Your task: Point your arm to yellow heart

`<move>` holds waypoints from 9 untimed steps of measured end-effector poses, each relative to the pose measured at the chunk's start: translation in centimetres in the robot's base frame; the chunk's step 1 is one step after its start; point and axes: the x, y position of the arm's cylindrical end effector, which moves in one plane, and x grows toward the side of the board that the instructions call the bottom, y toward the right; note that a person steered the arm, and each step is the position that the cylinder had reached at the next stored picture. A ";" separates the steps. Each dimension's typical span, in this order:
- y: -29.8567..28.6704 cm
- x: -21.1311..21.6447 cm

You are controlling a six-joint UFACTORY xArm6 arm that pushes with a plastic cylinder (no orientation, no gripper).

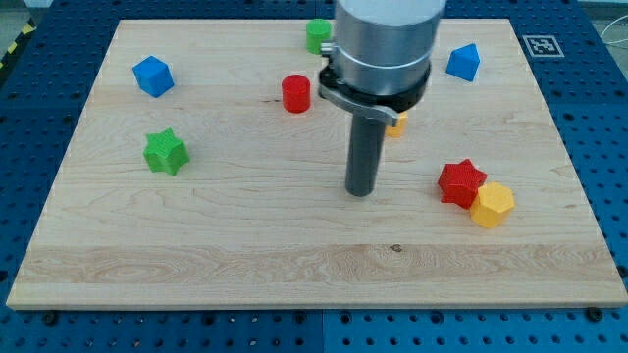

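A small yellow block [397, 123], likely the yellow heart, shows only as a sliver behind the arm's body, right of the rod; its shape is mostly hidden. My tip [360, 192] rests on the board below and slightly left of that sliver, a short gap away, touching no block. The rod rises from the tip into the grey arm body at the view's top centre.
A red star [461, 182] touches a yellow hexagon [492, 205] at the right. A red cylinder [296, 93], a green block [317, 35], two blue blocks [153, 75] [463, 62] and a green star [165, 151] lie around. The wooden board [196, 245] has edges all round.
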 end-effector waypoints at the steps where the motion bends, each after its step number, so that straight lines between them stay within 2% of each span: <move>1: -0.6 -2.7; 3: -0.6 -8.8; 4: -0.6 -10.0; 9: 0.3 -10.4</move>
